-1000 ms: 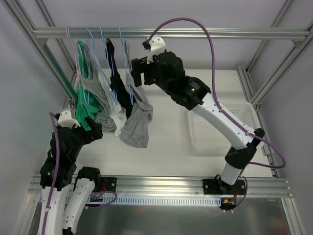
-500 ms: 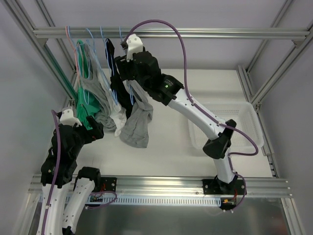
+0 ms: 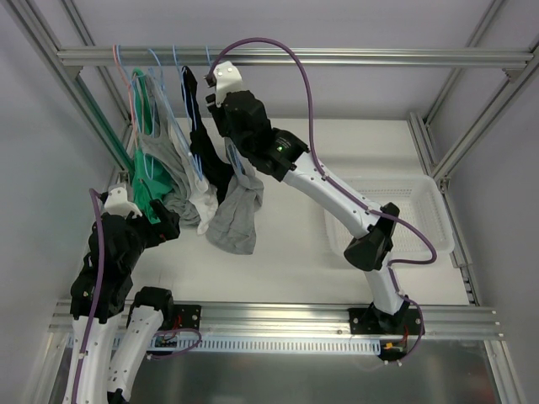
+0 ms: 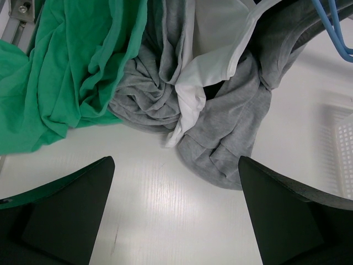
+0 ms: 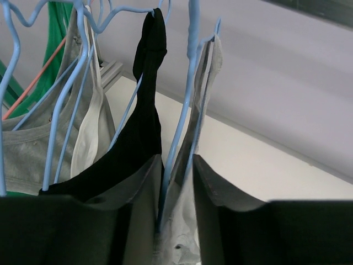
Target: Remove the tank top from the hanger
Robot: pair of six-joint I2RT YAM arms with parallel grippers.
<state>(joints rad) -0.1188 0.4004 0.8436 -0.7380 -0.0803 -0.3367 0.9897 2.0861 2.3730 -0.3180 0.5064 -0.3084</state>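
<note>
Several tank tops hang on blue hangers from the rail at the back left. The rightmost one is a grey tank top (image 3: 234, 215) on a blue hanger (image 5: 190, 66); its strap (image 5: 212, 72) runs along the wire. My right gripper (image 5: 176, 165) is high at the rail (image 3: 221, 126), its jaws closed in on this hanger's wire and the grey strap, touching both. My left gripper (image 4: 176, 210) is low by the hanging hems (image 3: 156, 220), open wide and holding nothing, with the grey tank top's hem (image 4: 231, 138) just ahead of it.
On the same rail hang a green top (image 3: 139, 177), a light grey top (image 3: 164, 160), a white top (image 3: 202, 198) and a black top (image 5: 140, 143), packed closely. A white mesh basket (image 3: 429, 202) sits at the right of the table. Aluminium frame bars surround the space.
My right arm has swung left and slightly down at the rail, and its jaws have narrowed from wide open onto the hanger wire and grey strap. The left arm has not moved.
</note>
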